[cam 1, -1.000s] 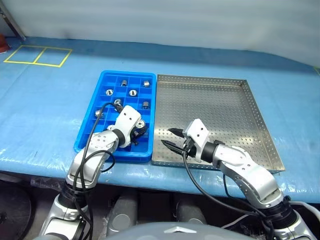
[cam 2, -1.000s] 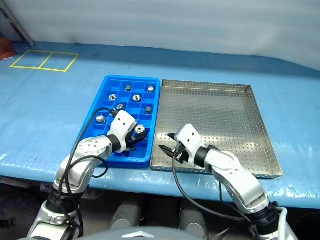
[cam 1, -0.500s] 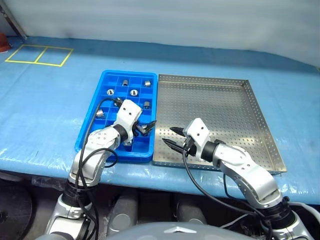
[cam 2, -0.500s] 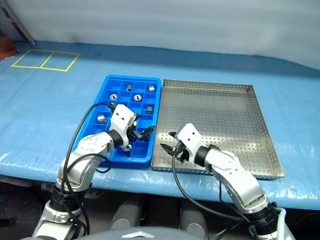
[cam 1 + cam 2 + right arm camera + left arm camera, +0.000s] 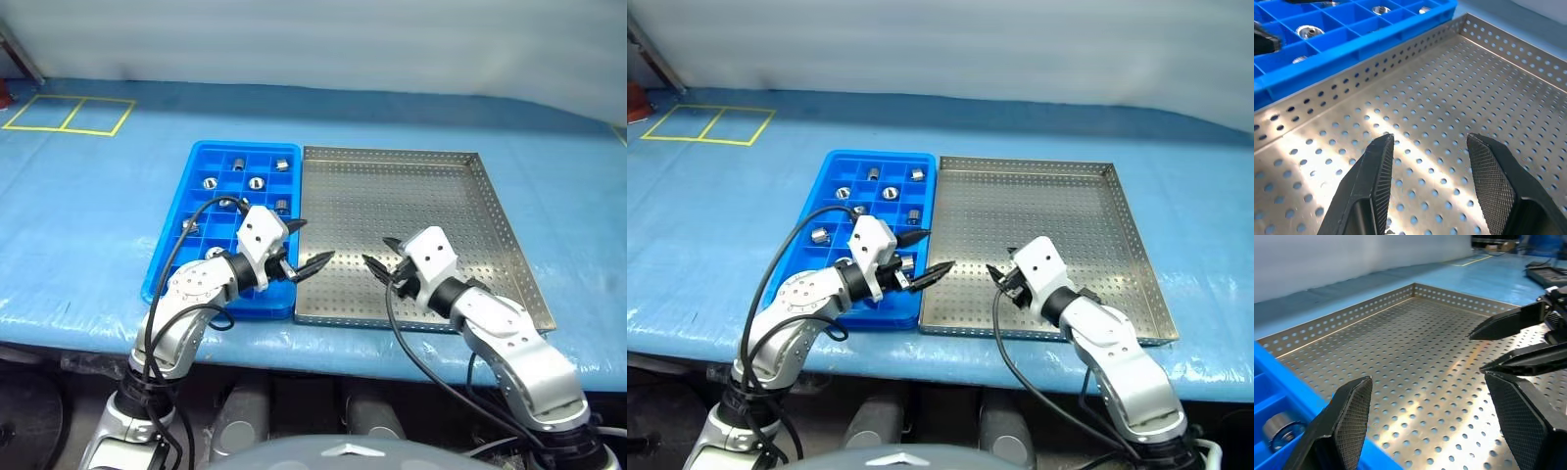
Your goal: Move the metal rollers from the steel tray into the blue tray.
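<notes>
Left claw [image 5: 305, 247] hangs with its fingers spread apart and empty, over the seam where the blue tray [image 5: 186, 201] meets the steel tray [image 5: 460, 196]. Right claw [image 5: 381, 271] hovers above the steel tray's near part, its fingers a little apart and holding nothing. Metal rollers [image 5: 257, 183] lie in separate compartments of the blue tray, toward its far end and middle. Both trays sit side by side, touching, on the blue worktop [image 5: 88, 215], near its front edge.
</notes>
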Controlling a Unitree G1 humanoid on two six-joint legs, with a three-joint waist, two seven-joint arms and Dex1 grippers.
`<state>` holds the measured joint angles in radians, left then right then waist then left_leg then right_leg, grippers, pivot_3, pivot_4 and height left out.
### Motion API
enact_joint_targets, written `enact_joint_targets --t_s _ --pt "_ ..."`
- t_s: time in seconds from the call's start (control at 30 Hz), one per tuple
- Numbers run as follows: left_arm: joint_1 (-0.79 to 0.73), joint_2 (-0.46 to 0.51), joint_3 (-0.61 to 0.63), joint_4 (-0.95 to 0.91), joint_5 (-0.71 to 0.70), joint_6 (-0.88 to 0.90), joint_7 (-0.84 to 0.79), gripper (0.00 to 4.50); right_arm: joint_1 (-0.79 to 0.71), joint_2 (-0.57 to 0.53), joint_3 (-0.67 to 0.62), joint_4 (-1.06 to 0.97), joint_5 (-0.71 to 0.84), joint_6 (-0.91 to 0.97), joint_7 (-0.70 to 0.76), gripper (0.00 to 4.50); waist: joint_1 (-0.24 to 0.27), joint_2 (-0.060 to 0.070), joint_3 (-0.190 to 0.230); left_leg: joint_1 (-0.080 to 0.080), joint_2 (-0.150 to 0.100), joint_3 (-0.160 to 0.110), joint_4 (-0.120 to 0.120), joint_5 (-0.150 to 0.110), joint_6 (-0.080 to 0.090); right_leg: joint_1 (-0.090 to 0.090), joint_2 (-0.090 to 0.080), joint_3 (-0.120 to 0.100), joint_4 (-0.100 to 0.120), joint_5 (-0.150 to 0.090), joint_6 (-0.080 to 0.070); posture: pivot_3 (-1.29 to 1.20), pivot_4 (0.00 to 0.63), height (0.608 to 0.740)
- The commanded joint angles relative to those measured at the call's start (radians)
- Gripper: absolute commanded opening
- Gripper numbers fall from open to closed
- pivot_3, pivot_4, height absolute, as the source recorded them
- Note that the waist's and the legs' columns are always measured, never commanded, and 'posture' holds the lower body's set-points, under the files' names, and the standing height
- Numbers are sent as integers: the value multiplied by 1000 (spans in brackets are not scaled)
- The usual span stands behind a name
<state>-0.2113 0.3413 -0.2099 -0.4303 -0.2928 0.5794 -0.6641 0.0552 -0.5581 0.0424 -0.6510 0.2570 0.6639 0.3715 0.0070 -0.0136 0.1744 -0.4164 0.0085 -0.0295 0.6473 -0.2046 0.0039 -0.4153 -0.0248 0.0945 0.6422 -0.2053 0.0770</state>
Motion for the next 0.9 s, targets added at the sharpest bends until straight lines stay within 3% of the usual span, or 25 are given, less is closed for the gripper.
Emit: enact_joint_targets --t_s 0.03,0.07,0.17,0.33,0.9 --pt "-13 9 -22 -19 -17 -31 -33 3986 25 -24 -90 -44 29 -1 33 2455 -13 0 0 0 0 0 0 0 0 0 0 0 0 0 0 8 150 740" --pt "-18 9 -29 -9 -12 -36 -36 3986 33 -29 -111 -39 48 -9 55 2455 -18 0 0 0 0 0 0 0 0 0 0 0 0 0 0 1 150 740" --pt "-29 17 -48 18 11 -54 -46 4500 47 -60 -144 -21 51 -18 91 3060 -32 0 0 0 0 0 0 0 0 0 0 0 0 0 0 -5 150 740" --pt "-36 8 -57 53 32 -72 -19 4500 28 -42 -180 -16 75 -23 93 4449 -44 0 0 1 0 0 0 0 0 0 1 0 0 0 0 -17 150 740" --pt "-33 10 -79 62 49 -91 -22 4500 4 -52 -145 -27 87 1 127 4449 -45 0 0 1 0 0 0 0 0 0 1 0 0 0 0 -9 150 740"
